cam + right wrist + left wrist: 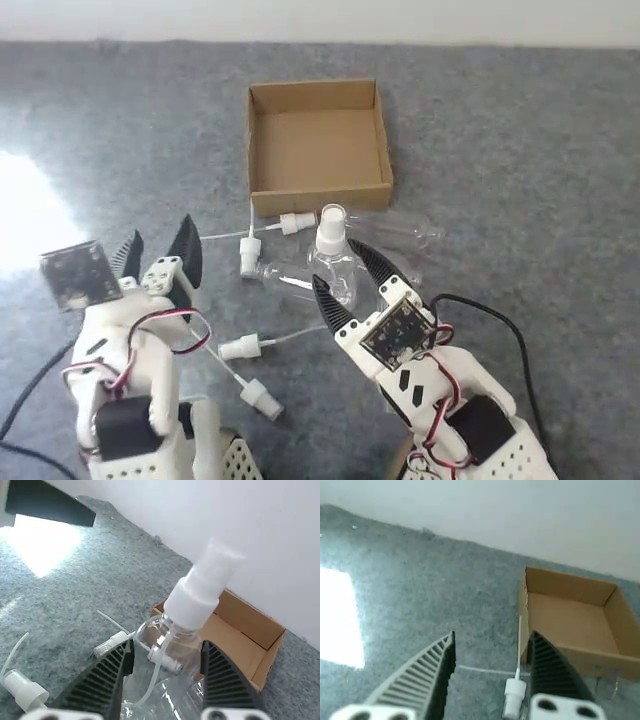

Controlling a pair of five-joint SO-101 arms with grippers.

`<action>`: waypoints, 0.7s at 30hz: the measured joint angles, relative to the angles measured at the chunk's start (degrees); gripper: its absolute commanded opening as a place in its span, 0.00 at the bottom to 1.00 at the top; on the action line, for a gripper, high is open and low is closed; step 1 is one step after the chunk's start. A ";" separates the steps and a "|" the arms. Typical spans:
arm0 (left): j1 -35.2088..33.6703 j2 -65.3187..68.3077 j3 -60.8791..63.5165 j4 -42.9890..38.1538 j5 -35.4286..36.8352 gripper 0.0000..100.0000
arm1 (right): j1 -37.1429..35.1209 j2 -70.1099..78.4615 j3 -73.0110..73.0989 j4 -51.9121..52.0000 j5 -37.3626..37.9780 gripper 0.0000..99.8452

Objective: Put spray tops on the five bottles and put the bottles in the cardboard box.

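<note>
While the left gripper [162,226] is hanging spread wide over the grey table [540,140] with nothing between its fingers, the right gripper [337,262] is pinching the upright bottle [338,272] by its clear body. That bottle is held in the air just in front of the cardboard box [320,195], and a white fitted spray top [331,222] is sitting on its neck. In the right wrist view the black fingers [107,680] are pressing on either side of the upright bottle [175,640], with the fitted spray top [200,592] rising above them and the cardboard box [240,615] lying behind.

Two lying bottles are resting on their sides, one [290,282] touching the held one and the other [412,232] near the box's front corner. Four loose spray tops are lying on the table: two [250,255] [298,222] close to the box front, and two [240,348] [262,398] between the arms.

In the left wrist view the left gripper [493,634] is framing one of the loose spray tops [514,695], its thin tube pointing toward the cardboard box [560,585].
</note>
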 measured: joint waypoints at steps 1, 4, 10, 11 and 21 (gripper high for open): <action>0.00 0.00 1.32 0.00 0.00 0.21 | 0.00 0.00 0.00 0.00 0.00 0.10; 0.00 0.35 3.08 0.00 0.00 0.21 | 0.00 0.00 0.00 0.00 0.00 0.10; 0.09 0.09 5.89 -1.58 0.00 0.21 | 1.32 0.00 0.00 -0.26 0.00 0.10; 0.00 0.09 6.86 -2.64 0.00 0.21 | 1.85 0.00 0.00 -0.79 0.00 0.10; -2.81 0.35 10.99 -10.64 0.00 0.21 | 3.78 -0.09 -8.79 -2.99 -1.76 0.10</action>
